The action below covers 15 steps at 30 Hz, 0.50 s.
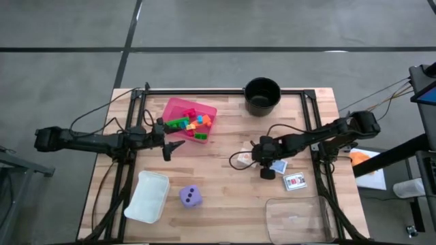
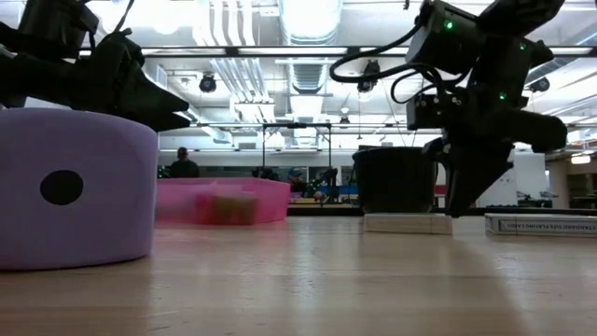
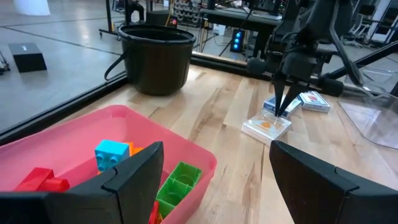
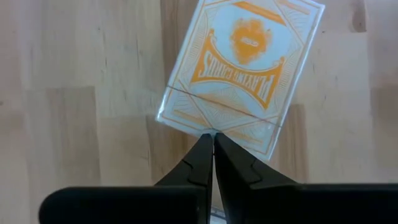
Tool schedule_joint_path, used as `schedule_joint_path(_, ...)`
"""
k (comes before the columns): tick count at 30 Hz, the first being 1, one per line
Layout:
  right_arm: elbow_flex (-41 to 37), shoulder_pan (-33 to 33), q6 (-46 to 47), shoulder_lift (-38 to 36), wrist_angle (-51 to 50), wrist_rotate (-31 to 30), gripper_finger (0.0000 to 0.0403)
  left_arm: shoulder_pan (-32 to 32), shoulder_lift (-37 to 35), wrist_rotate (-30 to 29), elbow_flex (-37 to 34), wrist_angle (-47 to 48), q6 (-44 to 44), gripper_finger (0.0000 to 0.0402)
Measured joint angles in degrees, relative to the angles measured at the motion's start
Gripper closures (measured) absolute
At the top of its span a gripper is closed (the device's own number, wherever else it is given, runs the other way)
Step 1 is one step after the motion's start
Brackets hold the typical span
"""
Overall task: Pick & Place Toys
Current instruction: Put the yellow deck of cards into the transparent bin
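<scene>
Several small bricks (image 1: 192, 124) lie in the pink tray (image 1: 178, 107); they also show in the left wrist view (image 3: 112, 154). The purple die (image 1: 191, 197) rests on the table near the front. An orange card pack (image 4: 241, 74) lies flat mid-table, with a blue pack (image 1: 278, 167) and a white-red pack (image 1: 295, 181) to its right. My right gripper (image 4: 213, 138) is shut, its tips at the orange pack's edge. My left gripper (image 3: 216, 152) is open and empty beside the tray's near left corner. My right gripper's shut fingertips (image 4: 206, 146) meet the orange pack's short edge (image 4: 214, 129), the end toward the blue pack. The fingers come from above, pointing down (image 3: 281, 102). The pack lies flat on the table.
A black round pot (image 1: 262, 95) stands at the far edge. A white open tray (image 1: 146, 196) lies front left and a clear tray (image 1: 300, 218) front right. Bare wood lies between the tray and the packs.
</scene>
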State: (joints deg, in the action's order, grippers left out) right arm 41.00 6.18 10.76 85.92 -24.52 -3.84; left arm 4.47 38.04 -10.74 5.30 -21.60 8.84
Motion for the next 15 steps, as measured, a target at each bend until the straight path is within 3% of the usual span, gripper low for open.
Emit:
schedule_joint_path(9,0.2,0.0,-0.4,2.3,0.5,0.5,0.0385,0.0,0.0,0.0,0.0,0.1,0.0,0.0107)
schedule_joint_path(15,0.4,0.0,-0.4,1.9,-1.6,7.1,0.0385,0.0,0.0,0.0,0.0,0.1,0.0,0.0107)
